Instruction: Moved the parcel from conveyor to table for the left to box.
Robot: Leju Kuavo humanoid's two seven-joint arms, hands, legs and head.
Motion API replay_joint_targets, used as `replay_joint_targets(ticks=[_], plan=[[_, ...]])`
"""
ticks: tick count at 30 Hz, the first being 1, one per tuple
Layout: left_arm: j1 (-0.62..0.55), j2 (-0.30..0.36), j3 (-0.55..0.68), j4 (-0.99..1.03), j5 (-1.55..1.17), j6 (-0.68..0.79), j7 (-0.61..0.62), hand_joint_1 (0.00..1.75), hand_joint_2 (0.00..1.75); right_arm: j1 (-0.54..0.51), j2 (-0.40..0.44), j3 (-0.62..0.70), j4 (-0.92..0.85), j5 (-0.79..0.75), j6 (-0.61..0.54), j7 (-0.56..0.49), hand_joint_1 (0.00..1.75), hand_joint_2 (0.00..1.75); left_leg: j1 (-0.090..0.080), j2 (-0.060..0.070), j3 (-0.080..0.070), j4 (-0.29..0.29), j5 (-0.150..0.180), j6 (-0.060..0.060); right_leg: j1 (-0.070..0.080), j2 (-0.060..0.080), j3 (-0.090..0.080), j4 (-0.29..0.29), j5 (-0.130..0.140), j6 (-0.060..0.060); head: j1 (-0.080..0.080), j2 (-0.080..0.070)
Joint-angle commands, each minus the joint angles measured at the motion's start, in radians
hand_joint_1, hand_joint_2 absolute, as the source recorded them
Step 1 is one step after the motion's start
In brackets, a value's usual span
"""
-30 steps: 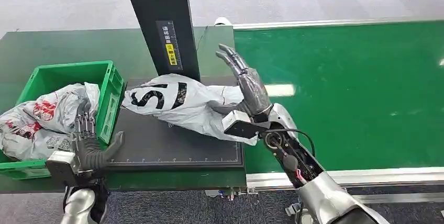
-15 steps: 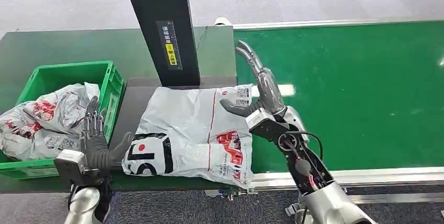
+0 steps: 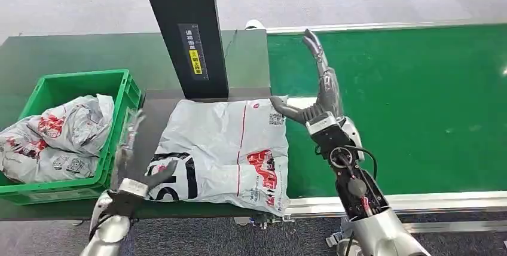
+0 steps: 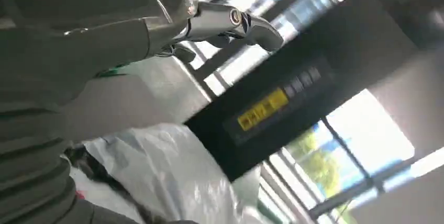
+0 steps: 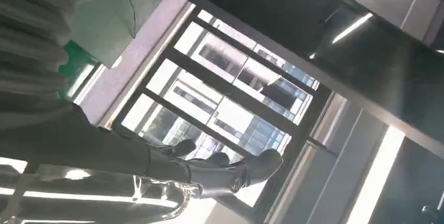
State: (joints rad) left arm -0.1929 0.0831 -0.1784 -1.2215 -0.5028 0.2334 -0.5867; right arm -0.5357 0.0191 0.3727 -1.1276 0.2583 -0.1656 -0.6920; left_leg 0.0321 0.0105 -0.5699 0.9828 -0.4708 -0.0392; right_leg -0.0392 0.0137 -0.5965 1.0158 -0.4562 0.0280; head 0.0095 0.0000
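The right hand (image 3: 317,97) is released, fingers spread and lifted just beside the parcel (image 3: 221,151), which lies flat on the tabletop (image 3: 152,109). The left hand (image 3: 134,166), also empty and splayed, hovers at the parcel's near corner. The parcel's edge overhangs the tabletop, so a clumsy grab could drag it off.

A grey printed parcel (image 3: 224,151) lies flat on the dark table (image 3: 156,112), beside the green conveyor (image 3: 394,106).

- my right hand (image 5: 173,174) came in from the edge, grey ribbed cover first, dark fingers (image 5: 251,167) stretched out with nothing in them.
- past them stood a wall of windows (image 5: 230,103) in dark frames.
- a strip light (image 5: 352,28) glowed on the dark ceiling.
- a patch of green surface (image 5: 73,69) lay by my wrist.
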Motion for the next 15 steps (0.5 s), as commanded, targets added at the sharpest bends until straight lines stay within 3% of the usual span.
replay_joint_targets(ticks=[1, 10, 15], plan=[[-0.078, 0.037, -0.3, 0.137, -0.288, 0.018, 0.079, 0.0, 1.75, -0.063, 0.003, -0.021, 0.066, -0.013, 0.02, 0.005, 0.0, 1.75, -0.001, -0.002, 0.001, -0.001, 0.0, 0.003, 0.0, -0.003, 0.002, 0.0, 0.0, -0.002, 0.0, 0.0], [-0.165, 0.018, -0.392, 0.176, -0.397, -0.095, 0.14, 0.0, 1.75, -0.05, -0.014, -0.026, 0.069, -0.01, 0.023, 0.006, 0.0, 1.75, 0.0, -0.005, 0.001, -0.001, 0.001, 0.003, 0.001, -0.005, 0.002, -0.001, 0.0, -0.003, 0.0, 0.0], [-0.296, -0.012, -0.47, 0.345, -0.441, -0.182, 0.19, 0.0, 1.75, -0.035, -0.01, -0.033, 0.067, 0.001, 0.017, 0.0, 0.0, 1.75, 0.0, -0.005, 0.001, -0.001, 0.001, 0.003, 0.001, -0.005, 0.002, -0.001, 0.0, -0.003, 0.0, 0.0]])
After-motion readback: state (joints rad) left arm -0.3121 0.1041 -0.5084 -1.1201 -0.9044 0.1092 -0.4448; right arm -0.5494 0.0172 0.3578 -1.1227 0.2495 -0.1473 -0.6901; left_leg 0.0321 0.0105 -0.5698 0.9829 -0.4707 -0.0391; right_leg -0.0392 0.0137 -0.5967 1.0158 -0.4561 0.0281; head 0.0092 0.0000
